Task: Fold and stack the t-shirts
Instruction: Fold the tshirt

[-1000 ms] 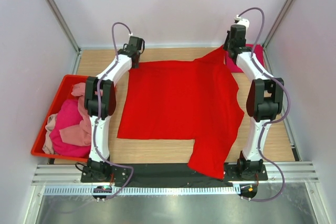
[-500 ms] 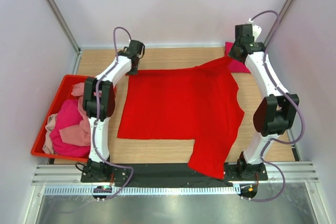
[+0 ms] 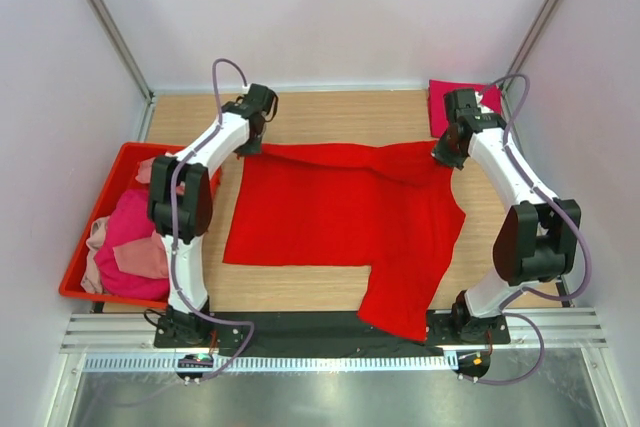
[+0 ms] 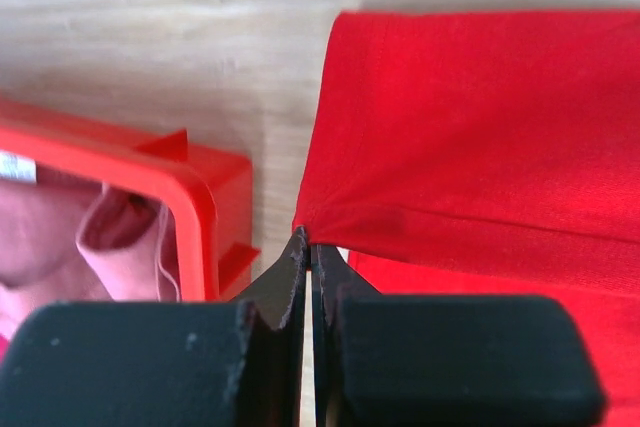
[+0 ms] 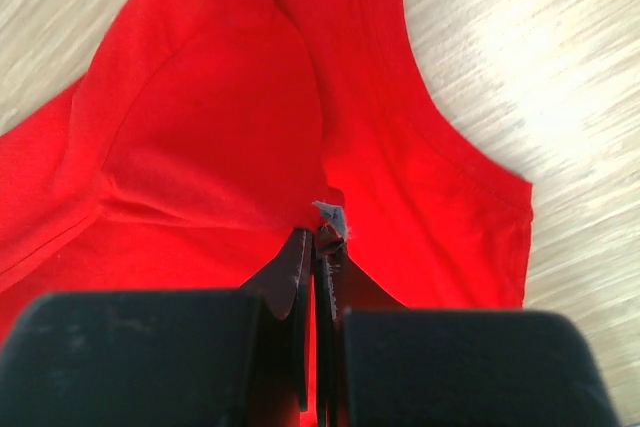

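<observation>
Wood table, pale walls round it; red shirt lies spread mid-table. L gripper & R gripper each pinch its far edge, fingers clamped tight. Pink shirts sit in bin at left.

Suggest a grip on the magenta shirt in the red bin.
Pinch a raised fold near the middle of the magenta shirt, coming straight down: it lies crumpled in the pile, and the bin walls block any sideways approach. The left end effector is nearest, though now shut on the red t-shirt.
</observation>
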`<action>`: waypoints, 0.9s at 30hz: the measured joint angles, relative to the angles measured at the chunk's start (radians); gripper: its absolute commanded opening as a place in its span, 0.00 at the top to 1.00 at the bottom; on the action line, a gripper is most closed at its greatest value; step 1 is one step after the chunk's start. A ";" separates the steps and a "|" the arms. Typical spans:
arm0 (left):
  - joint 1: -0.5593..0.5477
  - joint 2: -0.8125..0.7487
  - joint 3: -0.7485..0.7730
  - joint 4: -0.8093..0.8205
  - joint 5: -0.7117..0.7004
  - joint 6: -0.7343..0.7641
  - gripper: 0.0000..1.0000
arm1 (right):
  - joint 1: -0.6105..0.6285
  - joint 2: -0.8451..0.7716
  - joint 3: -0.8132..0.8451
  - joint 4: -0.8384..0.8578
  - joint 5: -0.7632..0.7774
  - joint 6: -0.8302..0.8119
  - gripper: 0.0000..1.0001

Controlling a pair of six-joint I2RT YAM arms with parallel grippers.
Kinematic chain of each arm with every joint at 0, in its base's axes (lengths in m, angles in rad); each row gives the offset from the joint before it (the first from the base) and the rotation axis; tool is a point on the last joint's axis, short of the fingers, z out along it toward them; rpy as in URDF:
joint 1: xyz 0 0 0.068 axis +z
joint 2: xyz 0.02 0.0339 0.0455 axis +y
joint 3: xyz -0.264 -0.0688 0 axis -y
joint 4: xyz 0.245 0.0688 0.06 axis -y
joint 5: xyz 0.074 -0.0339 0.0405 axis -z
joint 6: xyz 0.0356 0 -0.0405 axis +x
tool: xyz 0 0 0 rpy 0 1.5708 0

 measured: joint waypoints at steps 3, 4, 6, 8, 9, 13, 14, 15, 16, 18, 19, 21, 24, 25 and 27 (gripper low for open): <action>-0.017 0.003 -0.013 -0.043 -0.026 -0.024 1.00 | 0.000 -0.006 -0.014 -0.007 -0.018 0.017 0.99; -0.025 0.006 -0.014 -0.061 -0.037 -0.030 1.00 | 0.000 -0.006 -0.015 -0.009 -0.022 0.020 0.99; -0.041 0.013 -0.014 -0.089 -0.055 -0.045 1.00 | 0.000 -0.009 -0.016 -0.009 -0.025 0.022 0.99; -0.060 0.020 -0.017 -0.107 -0.078 -0.054 1.00 | 0.000 -0.018 -0.021 -0.011 -0.023 0.022 0.99; -0.069 0.023 -0.021 -0.113 -0.089 -0.055 1.00 | 0.000 -0.022 -0.022 -0.016 -0.021 0.021 0.99; -0.094 0.043 -0.026 -0.133 -0.109 -0.058 1.00 | 0.000 -0.034 -0.021 -0.023 -0.013 0.020 0.99; -0.098 0.050 -0.026 -0.136 -0.110 -0.061 1.00 | 0.000 -0.034 -0.021 -0.025 -0.013 0.020 0.99; -0.100 0.054 -0.026 -0.138 -0.110 -0.065 1.00 | -0.002 -0.034 -0.022 -0.027 -0.013 0.020 0.99; -0.100 0.059 -0.027 -0.141 -0.111 -0.069 1.00 | -0.002 -0.034 -0.024 -0.028 -0.013 0.020 0.99; -0.099 0.063 -0.035 -0.146 -0.114 -0.073 1.00 | -0.002 -0.035 -0.029 -0.032 -0.008 0.020 0.99; -0.099 0.064 -0.040 -0.147 -0.114 -0.074 0.99 | -0.002 -0.037 -0.033 -0.032 -0.006 0.019 0.99; -0.098 0.064 -0.053 -0.149 -0.116 -0.077 0.99 | -0.002 -0.039 -0.039 -0.039 -0.005 0.019 0.99; -0.098 0.064 -0.065 -0.153 -0.126 -0.080 0.90 | -0.002 -0.041 -0.042 -0.051 -0.006 0.016 0.99; -0.098 0.066 -0.066 -0.155 -0.127 -0.081 0.81 | -0.002 -0.046 -0.043 -0.060 -0.006 0.016 0.99; -0.098 0.068 -0.066 -0.159 -0.131 -0.087 0.70 | -0.002 -0.052 -0.043 -0.067 -0.006 0.015 0.99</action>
